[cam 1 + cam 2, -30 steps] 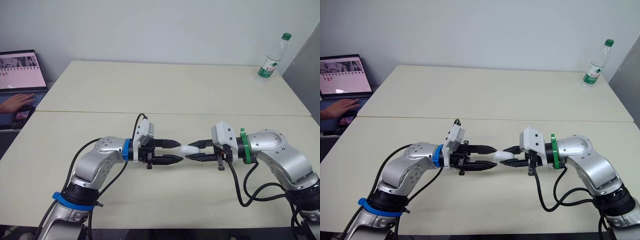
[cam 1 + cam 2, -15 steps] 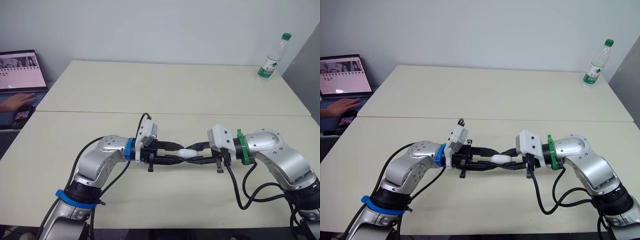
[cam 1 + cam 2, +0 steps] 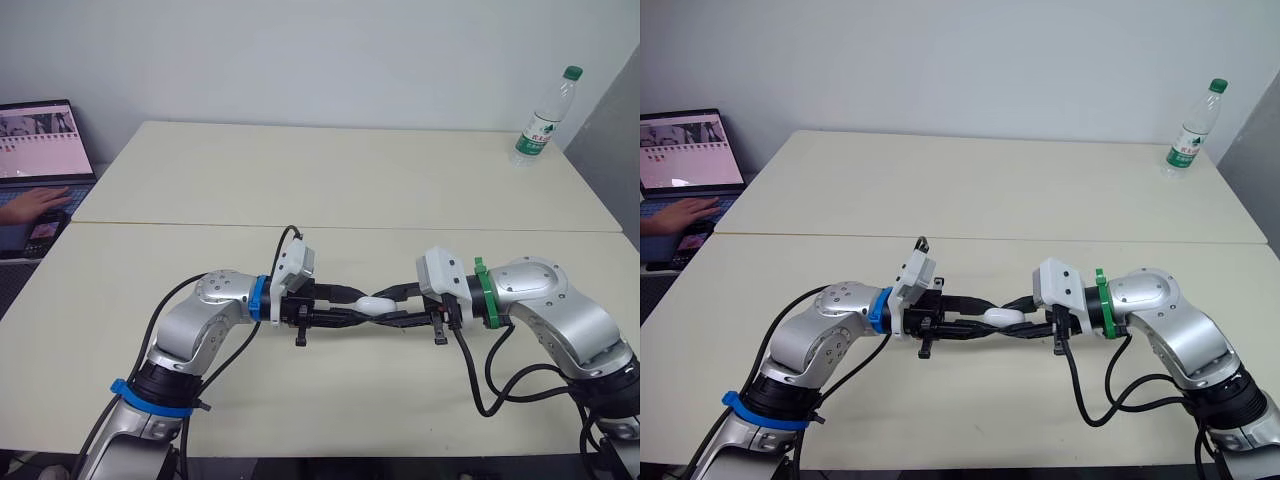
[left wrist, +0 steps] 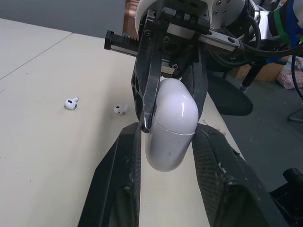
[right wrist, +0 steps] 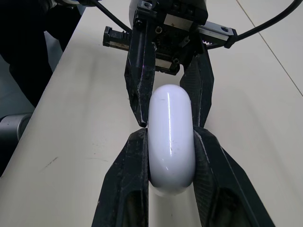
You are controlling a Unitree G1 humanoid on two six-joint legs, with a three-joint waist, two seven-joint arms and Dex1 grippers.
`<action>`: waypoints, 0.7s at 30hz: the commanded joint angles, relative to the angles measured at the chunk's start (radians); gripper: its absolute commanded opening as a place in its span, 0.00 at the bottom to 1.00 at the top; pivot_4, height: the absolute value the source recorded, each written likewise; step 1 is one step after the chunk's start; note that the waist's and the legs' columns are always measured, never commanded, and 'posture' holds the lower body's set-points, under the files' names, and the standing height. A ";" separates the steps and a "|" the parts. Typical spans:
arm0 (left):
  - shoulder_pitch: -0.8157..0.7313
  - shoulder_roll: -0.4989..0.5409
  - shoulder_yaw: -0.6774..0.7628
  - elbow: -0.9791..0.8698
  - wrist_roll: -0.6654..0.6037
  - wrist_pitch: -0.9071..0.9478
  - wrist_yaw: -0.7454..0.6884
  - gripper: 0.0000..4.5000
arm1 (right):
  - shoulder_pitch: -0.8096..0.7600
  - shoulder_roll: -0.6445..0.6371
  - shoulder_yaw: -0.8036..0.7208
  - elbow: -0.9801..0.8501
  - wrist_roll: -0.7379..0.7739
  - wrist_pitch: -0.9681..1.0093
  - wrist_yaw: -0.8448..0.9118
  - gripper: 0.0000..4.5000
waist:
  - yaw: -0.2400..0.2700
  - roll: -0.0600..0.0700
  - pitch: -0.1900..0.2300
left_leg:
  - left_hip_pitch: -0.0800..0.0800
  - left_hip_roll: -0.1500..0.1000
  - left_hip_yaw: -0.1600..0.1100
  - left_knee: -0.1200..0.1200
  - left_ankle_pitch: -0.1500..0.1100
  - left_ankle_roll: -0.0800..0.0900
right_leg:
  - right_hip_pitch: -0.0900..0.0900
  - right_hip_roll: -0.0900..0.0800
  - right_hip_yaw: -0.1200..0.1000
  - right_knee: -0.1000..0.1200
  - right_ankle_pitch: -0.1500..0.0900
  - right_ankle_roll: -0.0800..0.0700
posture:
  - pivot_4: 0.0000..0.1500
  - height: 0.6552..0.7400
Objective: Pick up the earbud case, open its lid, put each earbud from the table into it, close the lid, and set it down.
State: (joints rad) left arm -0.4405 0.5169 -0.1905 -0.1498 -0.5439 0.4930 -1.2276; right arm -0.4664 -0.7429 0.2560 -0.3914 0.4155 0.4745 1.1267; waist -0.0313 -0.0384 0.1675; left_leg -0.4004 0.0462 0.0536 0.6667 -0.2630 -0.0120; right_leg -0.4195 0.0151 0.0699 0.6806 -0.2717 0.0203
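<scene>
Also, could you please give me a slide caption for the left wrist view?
Left gripper and right gripper both clasp the closed white earbud case over the table; two earbuds lie beyond.

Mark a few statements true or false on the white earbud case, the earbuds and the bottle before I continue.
1. The lid of the smooth white oval earbud case is shut: true.
2. The case lies on the cream table: false; the right gripper holds it above the table.
3. Two small white earbuds lie loose on the table: true.
4. The clear, green-capped water bottle lies tipped over: false; it stands upright near the table's far right edge.
</scene>
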 commanded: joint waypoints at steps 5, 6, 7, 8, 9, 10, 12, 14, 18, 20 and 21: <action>-0.011 0.004 0.018 -0.019 -0.040 0.035 -0.019 0.69 | -0.022 -0.008 -0.023 -0.022 -0.003 -0.015 0.019 0.18 | 0.000 0.000 0.000 | 0.000 0.000 0.000 0.000 0.000 0.000 | 0.000 0.000 0.000 0.000 0.000 0.000 | 1.00 0.95; -0.012 0.007 0.017 -0.019 -0.043 0.041 -0.024 0.69 | -0.022 -0.008 -0.024 -0.021 -0.003 -0.014 0.019 0.18 | 0.000 0.000 0.000 | 0.000 0.000 0.000 0.000 0.000 0.000 | 0.000 0.000 0.000 0.000 0.000 0.000 | 1.00 0.95; -0.013 0.006 0.021 -0.018 -0.045 0.047 -0.018 0.69 | -0.022 -0.008 -0.024 -0.021 -0.003 -0.015 0.020 0.18 | 0.000 0.000 0.000 | 0.000 0.000 0.000 0.000 0.000 0.000 | 0.000 0.000 0.000 0.000 0.000 0.000 | 1.00 0.95; -0.015 0.002 0.025 -0.015 -0.042 0.047 -0.006 0.69 | -0.021 -0.009 -0.024 -0.021 -0.004 -0.015 0.021 0.18 | 0.000 0.000 0.000 | 0.000 0.000 0.000 0.000 0.000 0.000 | 0.000 0.000 0.000 0.000 0.000 0.000 | 1.00 0.95; -0.016 0.001 0.025 -0.014 -0.040 0.042 -0.003 0.69 | -0.021 -0.009 -0.024 -0.021 -0.005 -0.015 0.021 0.18 | 0.000 0.000 0.000 | 0.000 0.000 0.000 0.000 0.000 0.000 | 0.000 0.000 0.000 0.000 0.000 0.000 | 1.00 0.95; -0.016 0.001 0.025 -0.014 -0.040 0.036 -0.007 0.69 | -0.020 -0.009 -0.025 -0.021 -0.005 -0.015 0.021 0.18 | 0.000 0.000 0.000 | 0.000 0.000 0.000 0.000 0.000 0.000 | 0.000 0.000 0.000 0.000 0.000 0.000 | 1.00 0.95; -0.015 -0.001 0.029 -0.013 -0.047 0.032 -0.011 0.69 | -0.020 -0.009 -0.025 -0.019 -0.006 -0.014 0.021 0.18 | 0.000 0.000 0.000 | 0.000 0.000 0.000 0.000 0.000 0.000 | 0.000 0.000 0.000 0.000 0.000 0.000 | 1.00 0.95; -0.014 0.000 0.032 -0.015 -0.055 0.033 -0.016 0.69 | -0.018 -0.010 -0.027 -0.017 -0.006 -0.009 0.020 0.18 | 0.000 0.000 0.000 | 0.000 0.000 0.000 0.000 0.000 0.000 | 0.000 0.000 0.000 0.000 0.000 0.000 | 1.00 0.95; -0.014 0.006 0.030 -0.015 -0.057 0.034 -0.025 0.69 | -0.013 -0.014 -0.027 -0.013 -0.011 -0.012 0.021 0.18 | 0.000 0.000 0.000 | 0.000 0.000 0.000 0.001 0.000 0.000 | 0.000 0.000 0.000 0.000 0.000 0.000 | 1.00 0.95; -0.014 0.008 0.028 -0.015 -0.057 0.035 -0.029 0.69 | -0.013 -0.013 -0.027 -0.013 -0.011 -0.011 0.019 0.18 | 0.000 0.000 0.000 | 0.000 0.000 0.000 0.001 0.000 0.000 | 0.000 0.000 0.000 0.000 0.000 0.000 | 1.00 0.95; -0.014 0.009 0.027 -0.015 -0.058 0.035 -0.030 0.69 | -0.013 -0.013 -0.028 -0.013 -0.010 -0.010 0.019 0.18 | 0.000 0.000 0.000 | 0.000 0.000 0.000 0.001 0.000 0.000 | 0.000 0.000 0.000 0.000 0.000 0.000 | 1.00 0.95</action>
State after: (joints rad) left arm -0.4411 0.5220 -0.1829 -0.1498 -0.5859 0.5370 -1.2448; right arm -0.4709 -0.7464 0.2559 -0.3883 0.4057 0.4740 1.1407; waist -0.0313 -0.0384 0.1675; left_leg -0.4004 0.0462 0.0536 0.6673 -0.2630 -0.0120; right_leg -0.4194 0.0151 0.0697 0.6810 -0.2716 0.0203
